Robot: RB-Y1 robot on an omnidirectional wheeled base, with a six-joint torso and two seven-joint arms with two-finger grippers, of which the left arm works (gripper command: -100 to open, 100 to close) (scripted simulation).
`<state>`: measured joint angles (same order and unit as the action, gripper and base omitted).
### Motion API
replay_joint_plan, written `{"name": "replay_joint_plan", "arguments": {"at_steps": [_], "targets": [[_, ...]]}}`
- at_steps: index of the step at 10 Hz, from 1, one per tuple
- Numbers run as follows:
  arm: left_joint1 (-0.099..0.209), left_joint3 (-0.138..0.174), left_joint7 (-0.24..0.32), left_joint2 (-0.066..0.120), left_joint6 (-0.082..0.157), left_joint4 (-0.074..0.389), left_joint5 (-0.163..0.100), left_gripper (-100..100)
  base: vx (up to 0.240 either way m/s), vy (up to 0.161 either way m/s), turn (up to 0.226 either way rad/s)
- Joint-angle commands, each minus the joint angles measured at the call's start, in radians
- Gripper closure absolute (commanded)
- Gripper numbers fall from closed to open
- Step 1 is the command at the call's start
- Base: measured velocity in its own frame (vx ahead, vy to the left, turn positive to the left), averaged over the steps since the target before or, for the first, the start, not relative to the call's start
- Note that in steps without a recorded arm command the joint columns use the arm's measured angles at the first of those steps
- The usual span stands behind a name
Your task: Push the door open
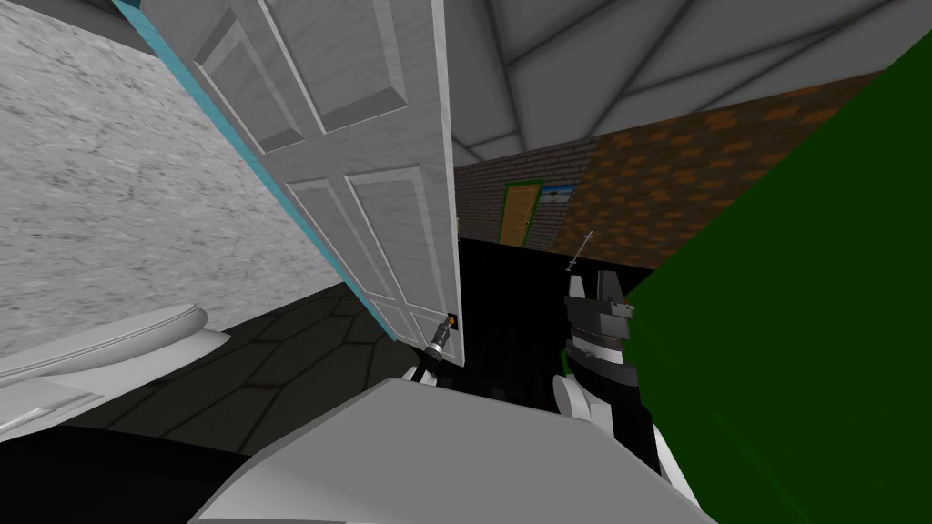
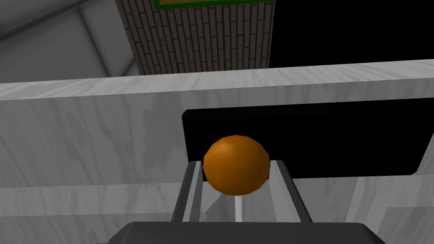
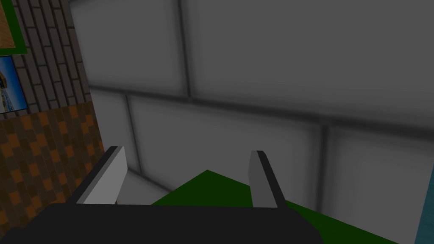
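Room: grey walls, a dark tiled floor [image 1: 291, 350], a brown brick wall [image 1: 692, 173] far off and a flat green wall [image 1: 801, 291] are surrounding you. The white panelled door [image 1: 364, 164] is standing ajar, centre-left, with a black area past its free edge. Your left gripper [image 1: 444, 329] is clamping the round orange door knob [image 2: 236, 165], one finger pressing each side. Your right gripper [image 3: 186, 151] is hanging beside the green wall, its fingers spread wide and holding nothing.
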<state>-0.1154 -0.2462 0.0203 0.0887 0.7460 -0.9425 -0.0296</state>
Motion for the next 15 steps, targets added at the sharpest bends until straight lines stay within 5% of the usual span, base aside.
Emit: {"name": "replay_joint_plan", "arguments": {"at_steps": [1,7,8,15], "targets": [[0.005,0.031,-0.003,0.007,-0.005,-0.01,-0.01,100,0.109,-0.086,0.062],[0.039,0.113,-0.027,-0.017,-0.008,0.028,-0.033,100,0.14,-0.099,0.066],[0.021,0.095,-0.02,-0.01,-0.013,0.012,-0.029,-100,-0.068,-0.054,0.053],[-0.001,0.073,-0.012,-0.021,-0.014,-0.015,-0.025,-100,-0.191,-0.004,0.011]]}}
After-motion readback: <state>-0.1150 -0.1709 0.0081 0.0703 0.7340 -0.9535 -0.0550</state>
